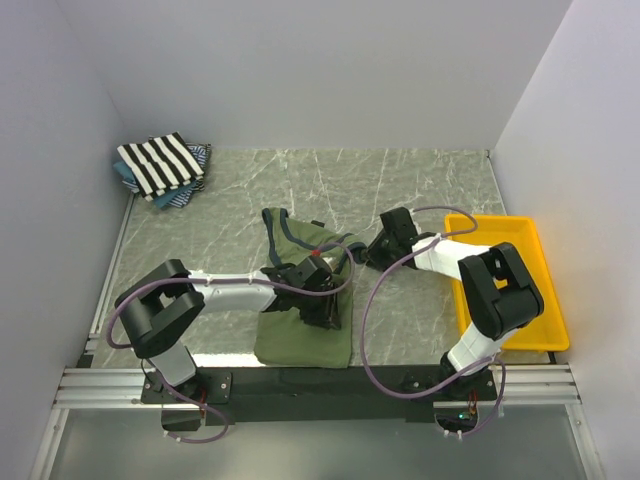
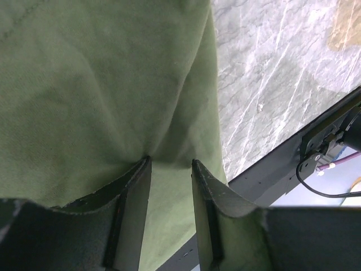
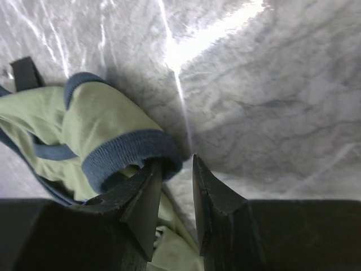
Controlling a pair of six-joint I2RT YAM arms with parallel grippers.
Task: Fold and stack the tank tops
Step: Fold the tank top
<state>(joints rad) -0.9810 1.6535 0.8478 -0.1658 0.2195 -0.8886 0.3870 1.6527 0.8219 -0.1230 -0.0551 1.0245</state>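
Olive tank top (image 1: 300,345) lies mid-table at the near edge. Its body is flat and its navy-trimmed straps (image 1: 272,232) trail toward the far side. The other tank tops are folded in a pile in the far-left corner, the striped one (image 1: 160,163) on top of the blue patterned ones (image 1: 182,198). The yellow tray (image 1: 490,232) is on the right side of the table (image 1: 420,185), well apart from the shirt.

From overhead I see the left gripper (image 1: 322,302) down on the middle of the olive cloth. The right gripper (image 1: 378,250) is low at the shirt's far-right edge. I can't read the jaws on either one from that view.

The left wrist view fills that in. The jaws stand apart with a narrow gap, and the tips are on the green fabric. The cloth puckers into creases at one fingertip (image 2: 141,169). Through the gap I see only cloth lying underneath, plus the shirt's edge with bare marble to its right. That camera shows neither the trim nor the straps.

The right wrist view shows its jaws parted too. A rolled band of navy trim (image 3: 127,149) touches the tip of one finger (image 3: 148,192), and bare marble shows between the two tips. I don't see the trim clamped. This is the only view where the trim's ribbing is clear.
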